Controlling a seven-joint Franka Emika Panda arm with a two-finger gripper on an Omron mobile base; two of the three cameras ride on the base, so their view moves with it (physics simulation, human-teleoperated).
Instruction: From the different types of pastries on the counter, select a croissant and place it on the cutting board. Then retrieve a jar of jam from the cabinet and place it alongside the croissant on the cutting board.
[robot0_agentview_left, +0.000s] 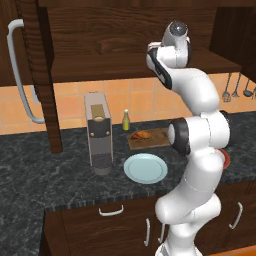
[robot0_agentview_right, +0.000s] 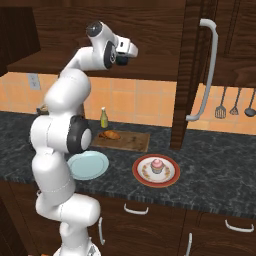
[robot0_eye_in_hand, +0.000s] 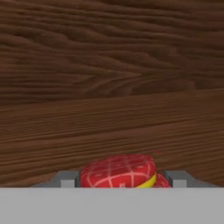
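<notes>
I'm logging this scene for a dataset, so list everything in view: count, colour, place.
croissant: 1, golden-brown, on the cutting board's left part
cutting board: 1, brown wood, on the counter
bottle: 1, yellow-green, behind the board
light-blue plate: 1, front of the counter
red plate: 1, holds a pink cupcake
coffee machine: 1, grey, left of the board
utensils: 3, dark, hanging on the wall
counter: 1, dark marbled
cabinet: 1, dark-brown, open
jar of jam: 1, red lid, between the fingers
end effector: 1, inside the cabinet
</notes>
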